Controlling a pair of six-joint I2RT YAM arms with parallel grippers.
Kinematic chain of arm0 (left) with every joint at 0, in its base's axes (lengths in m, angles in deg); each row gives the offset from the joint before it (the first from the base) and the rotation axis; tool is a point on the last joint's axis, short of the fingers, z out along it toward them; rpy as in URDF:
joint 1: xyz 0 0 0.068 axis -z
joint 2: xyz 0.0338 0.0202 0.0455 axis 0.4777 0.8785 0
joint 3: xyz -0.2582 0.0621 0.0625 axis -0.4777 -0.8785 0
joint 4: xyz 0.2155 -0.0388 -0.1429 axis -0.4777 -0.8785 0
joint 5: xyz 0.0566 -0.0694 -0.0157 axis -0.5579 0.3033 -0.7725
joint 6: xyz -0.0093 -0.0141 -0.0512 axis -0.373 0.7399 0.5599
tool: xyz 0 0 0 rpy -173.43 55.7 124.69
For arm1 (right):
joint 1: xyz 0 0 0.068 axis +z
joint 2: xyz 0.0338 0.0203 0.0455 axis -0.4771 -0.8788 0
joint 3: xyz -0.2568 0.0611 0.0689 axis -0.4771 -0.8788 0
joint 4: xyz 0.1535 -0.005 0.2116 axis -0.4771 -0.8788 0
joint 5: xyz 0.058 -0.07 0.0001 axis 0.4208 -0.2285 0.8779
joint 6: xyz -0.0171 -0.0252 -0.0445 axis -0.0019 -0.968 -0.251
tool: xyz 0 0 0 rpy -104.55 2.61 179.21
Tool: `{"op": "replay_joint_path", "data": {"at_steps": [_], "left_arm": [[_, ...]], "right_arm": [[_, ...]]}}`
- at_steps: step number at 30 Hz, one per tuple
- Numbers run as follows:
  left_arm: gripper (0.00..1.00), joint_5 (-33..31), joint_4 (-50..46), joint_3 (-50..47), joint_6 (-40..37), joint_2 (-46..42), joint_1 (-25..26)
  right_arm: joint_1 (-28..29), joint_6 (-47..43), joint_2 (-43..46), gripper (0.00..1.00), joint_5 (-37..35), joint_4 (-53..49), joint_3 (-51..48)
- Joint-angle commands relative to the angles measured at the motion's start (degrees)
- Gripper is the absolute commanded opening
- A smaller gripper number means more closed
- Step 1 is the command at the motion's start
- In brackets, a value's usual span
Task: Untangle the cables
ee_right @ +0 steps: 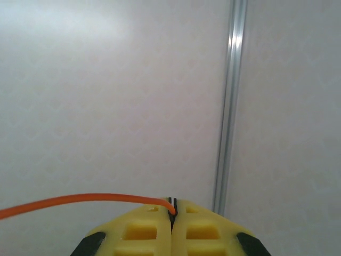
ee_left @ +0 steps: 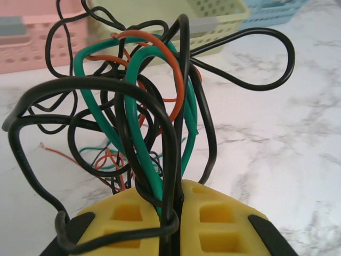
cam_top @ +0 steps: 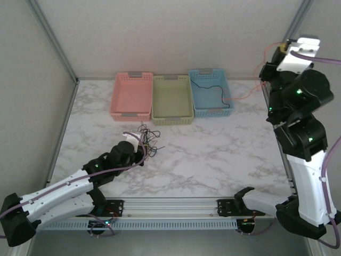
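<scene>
Left gripper (ee_left: 171, 216) is pinching the red-green-black knot of cables (ee_left: 152, 101) low over the counter (cam_top: 213, 154); right gripper (ee_right: 172, 213), pressed together on one orange-red strand (ee_right: 80, 199), is holding it high near the blue basket (cam_top: 193, 96); sorting step, next move probably calling for release there.
</scene>
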Motion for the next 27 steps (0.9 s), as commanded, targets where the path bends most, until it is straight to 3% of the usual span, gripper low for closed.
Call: {"op": "replay_joint_path", "data": {"at_steps": [1,10,17,27], "left_arm": [[0.0,-7.3,-5.4,1.7,3.3,-0.1,-0.8],[0.0,-7.6,-6.2,2.3,3.9,-1.3,-2.9],[0.0,-9.2,-14.4,8.2,2.8,-1.6,-3.0],[0.0,-10.1,-21.4,14.6,-0.2,-2.4,-3.0]], "right_arm": [[-0.4,-2.0,1.6,0.0,-2.2,2.9,2.9],[-0.3,9.6,2.7,0.0,7.4,-7.5,1.7],[-0.4,20.3,2.1,0.0,18.6,-14.8,0.2],[-0.3,32.7,-4.2,0.0,36.1,-9.4,-6.3]]}}
